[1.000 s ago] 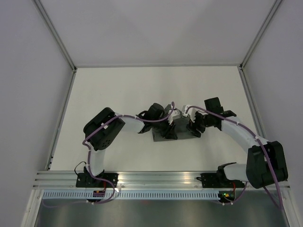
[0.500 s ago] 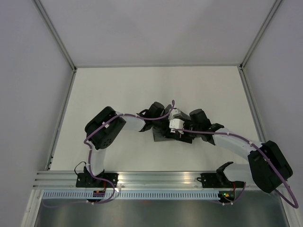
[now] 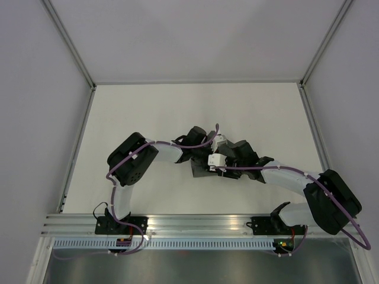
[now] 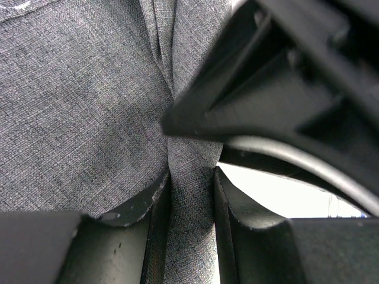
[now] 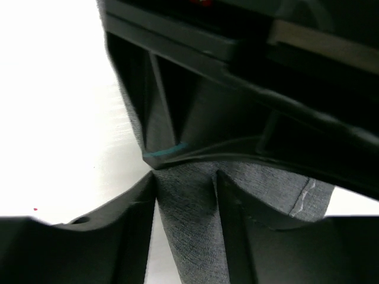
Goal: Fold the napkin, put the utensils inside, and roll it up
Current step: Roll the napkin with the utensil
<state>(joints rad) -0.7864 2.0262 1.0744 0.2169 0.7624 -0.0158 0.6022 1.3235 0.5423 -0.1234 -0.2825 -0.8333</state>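
Both my arms meet over the middle of the counter [image 3: 148,112], and the napkin [image 3: 202,171] sits right under them; it shows as a small dark grey bundle just below my wrists, mostly covered by the arms in the top view.

My left fingers [image 4: 190,180] are closed on a raised fold of that cloth; in the left wrist view the grey weave runs straight down between the two black tips and touches both; left of the fold the napkin spreads out broad, with layered seams running up from the pinch. The black housing of my right wrist crowds the upper right of that view, very near, its edge coming down to the fold just above my tips; a strip of bright counter shows beneath it.

My right fingers [image 5: 186,183] are gripping too; in the right wrist view a tongue of the grey cloth fills the gap between the tips, pressed on both sides; the cloth widens off to the right, where a thin pale stitched line [image 5: 301,200] crosses it near its edge. Above the pinch sits the dark housing of my left wrist, close against the same cloth; white counter glares on the left.

The two pinches lie just beside each other on the napkin, facing one another; purple cables [image 3: 177,145] loop along both arms.
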